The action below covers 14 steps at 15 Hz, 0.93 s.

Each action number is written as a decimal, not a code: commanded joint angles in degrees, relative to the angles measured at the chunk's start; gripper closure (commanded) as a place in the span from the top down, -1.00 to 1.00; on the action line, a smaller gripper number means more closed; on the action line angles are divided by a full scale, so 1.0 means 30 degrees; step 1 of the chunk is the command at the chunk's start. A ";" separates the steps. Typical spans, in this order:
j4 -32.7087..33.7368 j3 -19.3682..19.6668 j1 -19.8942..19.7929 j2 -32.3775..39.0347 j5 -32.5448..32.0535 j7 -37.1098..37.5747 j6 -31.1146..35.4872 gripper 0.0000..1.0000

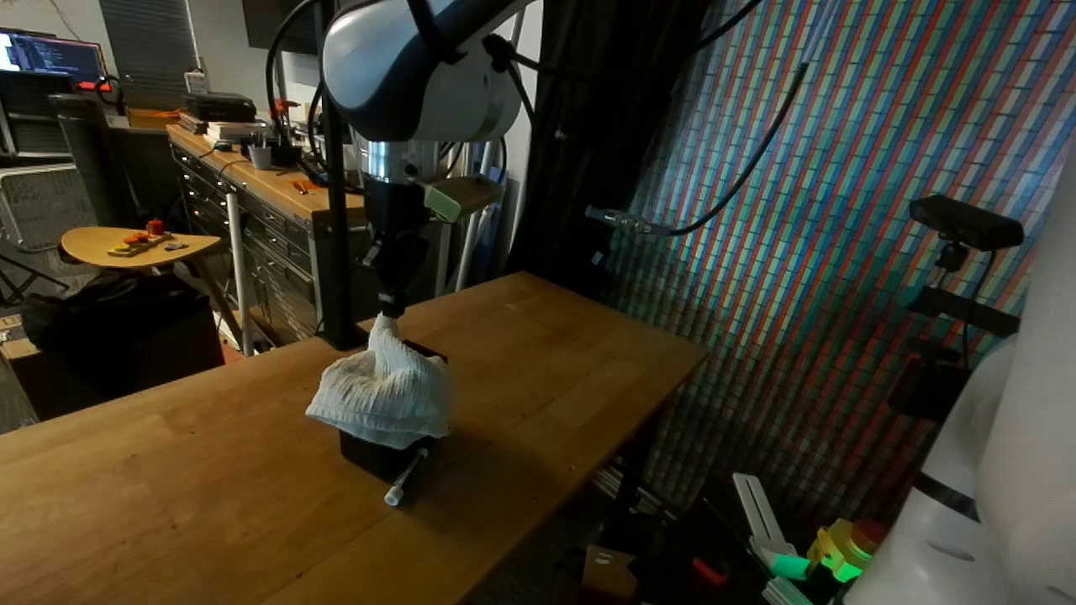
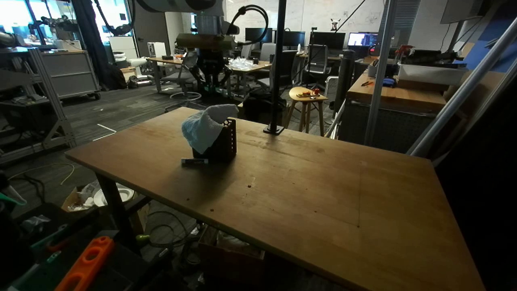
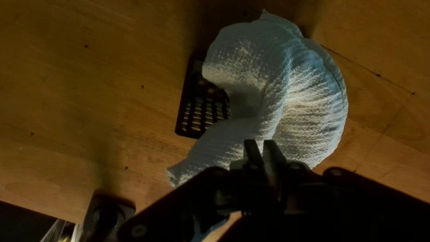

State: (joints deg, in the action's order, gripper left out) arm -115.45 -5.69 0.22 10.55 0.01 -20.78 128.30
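Note:
A pale blue-white cloth (image 1: 382,395) is draped over a black perforated basket (image 2: 226,141), with one end sticking up above the rim. My gripper (image 1: 390,311) hangs over it, pointing down. In the wrist view the fingertips of the gripper (image 3: 261,143) stand almost together over the cloth (image 3: 309,111), and no fabric shows pinched between them. A gap separates the gripper (image 2: 213,91) from the raised end of the cloth (image 2: 204,129) in an exterior view. Beside the basket's foot lies a marker (image 1: 406,479) with a pale barrel; the wrist view does not show it.
The wooden table (image 2: 323,190) carries a black upright pole (image 2: 278,72) near its far edge, close to the basket. Past the table are a small stool (image 2: 305,93) with toys on it and a workbench (image 1: 252,181). A patterned curtain (image 1: 756,277) hangs beyond the table's edge.

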 commanded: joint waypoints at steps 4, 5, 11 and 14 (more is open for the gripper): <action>0.1079 -0.0160 0.0006 0.2779 0.1488 -0.0037 0.0324 -0.82; 0.1159 -0.0220 -0.0052 0.3123 0.1692 -0.0100 0.0348 -0.81; 0.1330 -0.0391 -0.0432 0.4817 0.2742 -0.0301 0.0444 -0.84; 0.1328 -0.0432 -0.0609 0.5281 0.3074 -0.0437 0.0531 -0.81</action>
State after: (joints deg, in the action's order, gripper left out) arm -111.95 -6.08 -0.49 24.13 7.46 -20.85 128.97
